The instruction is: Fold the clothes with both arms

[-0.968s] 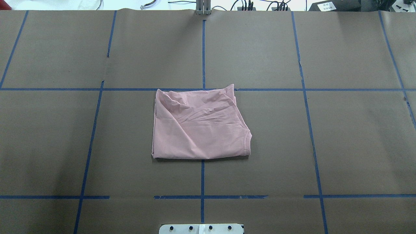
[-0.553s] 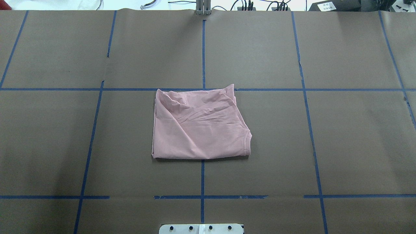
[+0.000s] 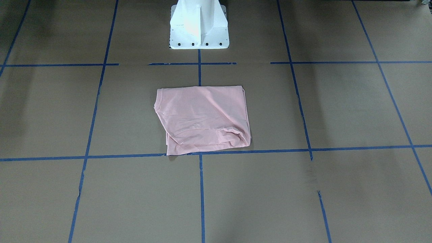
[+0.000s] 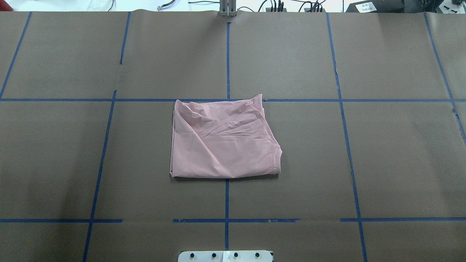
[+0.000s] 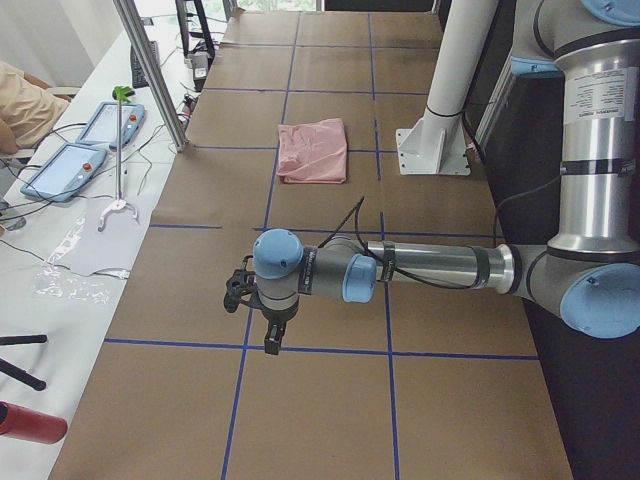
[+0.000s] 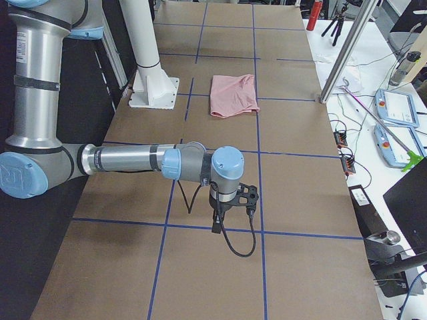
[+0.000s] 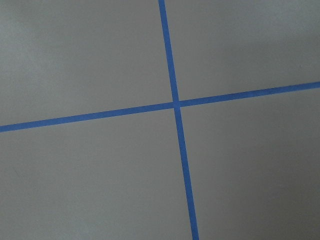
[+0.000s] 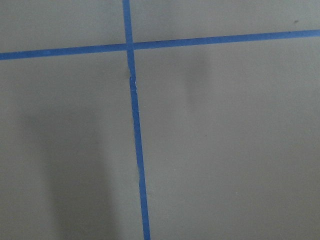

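Nothing had shifted on the overhead view in the last second. Low over bare worktop (image 4: 327, 163), the left gripper (image 5: 268, 335) and right gripper (image 6: 219, 220) hung well apart from the shirt (image 4: 222, 145); whether either was wide or narrow could not be told. Folded pink and creased, the shirt lay mid-worktop near the pedestal (image 3: 198, 23). It looked soft, light and limp, likely best pinched at its edge corners.

T-shirt (image 4: 224, 142): pale pink, plain side showing, lying folded in a rough rectangle at the table's middle, creasing along its far edge | left arm (image 5: 430, 265): reaching level over the table's left end, wrist pointing down | right arm (image 6: 127, 160): reaching level over the right end, wrist pointing down
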Tool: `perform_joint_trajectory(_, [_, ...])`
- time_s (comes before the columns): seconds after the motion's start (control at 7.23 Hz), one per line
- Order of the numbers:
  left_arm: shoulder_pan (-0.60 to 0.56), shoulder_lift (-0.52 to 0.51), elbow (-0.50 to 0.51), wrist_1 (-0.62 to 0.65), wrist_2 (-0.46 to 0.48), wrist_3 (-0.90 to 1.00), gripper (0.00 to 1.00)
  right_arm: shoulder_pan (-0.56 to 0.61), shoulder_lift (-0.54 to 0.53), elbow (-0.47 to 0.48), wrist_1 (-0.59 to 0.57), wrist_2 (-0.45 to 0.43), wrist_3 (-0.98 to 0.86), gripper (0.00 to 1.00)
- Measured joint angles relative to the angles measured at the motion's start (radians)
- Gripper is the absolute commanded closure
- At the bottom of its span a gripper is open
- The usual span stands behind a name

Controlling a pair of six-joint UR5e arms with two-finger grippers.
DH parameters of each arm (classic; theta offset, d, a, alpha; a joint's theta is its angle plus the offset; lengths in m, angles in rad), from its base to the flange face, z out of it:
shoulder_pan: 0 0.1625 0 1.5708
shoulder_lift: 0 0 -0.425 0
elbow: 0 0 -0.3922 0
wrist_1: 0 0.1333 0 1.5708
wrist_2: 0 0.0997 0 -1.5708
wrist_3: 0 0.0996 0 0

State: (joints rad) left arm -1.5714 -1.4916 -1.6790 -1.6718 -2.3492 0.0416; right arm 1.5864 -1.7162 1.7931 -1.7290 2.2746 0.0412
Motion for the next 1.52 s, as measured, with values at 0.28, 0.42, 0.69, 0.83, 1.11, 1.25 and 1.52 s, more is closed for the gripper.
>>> perform_joint_trajectory(0.28, [0.001,0.010,-0.003,0.001,0.001,0.000,0.00,0.000,0.001,-0.019,0.005,0.000,-0.001,0.00])
perform_joint_trajectory(0.42, [0.001,0.011,-0.003,0.002,0.002,0.000,0.00,0.000,0.001,-0.022,0.006,0.000,-0.001,0.00])
perform_joint_trajectory(0.69, [0.001,0.014,-0.004,0.005,0.002,0.000,0.00,0.000,0.001,-0.023,0.007,0.001,-0.002,0.00])
perform_joint_trajectory(0.83, [0.001,0.017,-0.003,0.006,0.002,0.000,0.00,0.000,0.001,-0.023,0.008,0.002,-0.003,0.00])
perform_joint_trajectory(1.11, [0.000,0.020,-0.004,0.007,0.002,0.000,0.00,0.000,0.001,-0.023,0.008,0.003,-0.005,0.00])
perform_joint_trajectory(1.25, [0.000,0.021,-0.005,0.007,0.003,0.000,0.00,0.000,0.001,-0.023,0.008,0.004,-0.006,0.00])
perform_joint_trajectory(1.52, [0.000,0.022,-0.004,0.008,0.003,0.001,0.00,0.000,0.001,-0.023,0.007,0.005,-0.006,0.00])
